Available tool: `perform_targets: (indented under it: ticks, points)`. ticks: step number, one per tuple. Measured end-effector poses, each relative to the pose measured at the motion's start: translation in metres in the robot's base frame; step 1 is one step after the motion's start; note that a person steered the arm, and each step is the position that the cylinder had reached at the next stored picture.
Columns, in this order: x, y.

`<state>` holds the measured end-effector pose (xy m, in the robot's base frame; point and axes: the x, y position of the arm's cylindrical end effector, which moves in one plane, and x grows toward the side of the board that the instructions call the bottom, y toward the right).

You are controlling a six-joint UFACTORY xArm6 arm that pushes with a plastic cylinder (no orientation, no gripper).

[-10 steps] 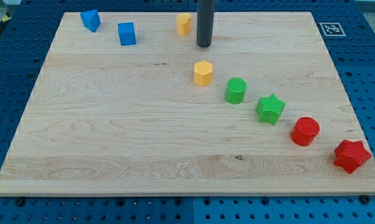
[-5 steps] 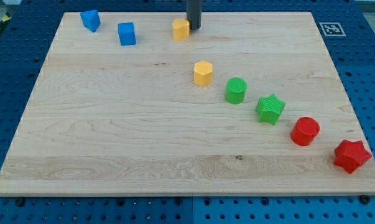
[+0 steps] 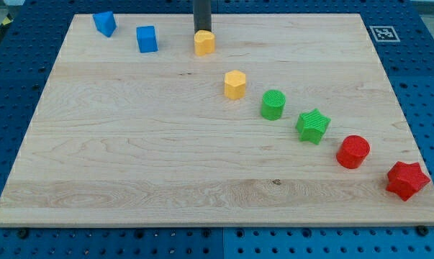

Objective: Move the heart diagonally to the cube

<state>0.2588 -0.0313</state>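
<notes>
The worktop (image 3: 130, 180) is a pale wooden board with visible grain, lying on a blue perforated base (image 3: 432, 108). The blocks look ribbed, like printed plastic.

My tip (image 3: 201, 31) is the lower end of a straight dark rod coming down from the view's top; this tool has no jaws to part or close. The tip sits right at the upper edge of the yellow heart (image 3: 204, 42), apparently touching it. The heart is near the board's top edge, a small rounded yellow block, its lobes hard to make out.

To its left stands the blue cube (image 3: 147, 39), near but apart, and further left a second blue block (image 3: 105, 23). Below and right runs a diagonal row: yellow hexagonal block (image 3: 234, 84), green cylinder (image 3: 273, 104), green star (image 3: 312, 125), red cylinder (image 3: 353, 151), red star (image 3: 407, 180).
</notes>
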Motion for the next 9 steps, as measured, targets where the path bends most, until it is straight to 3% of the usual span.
perform_targets:
  ticks: [3, 5, 9]
  points:
    - [0.036, -0.001]
    - [0.039, 0.05]
    - [0.05, 0.006]
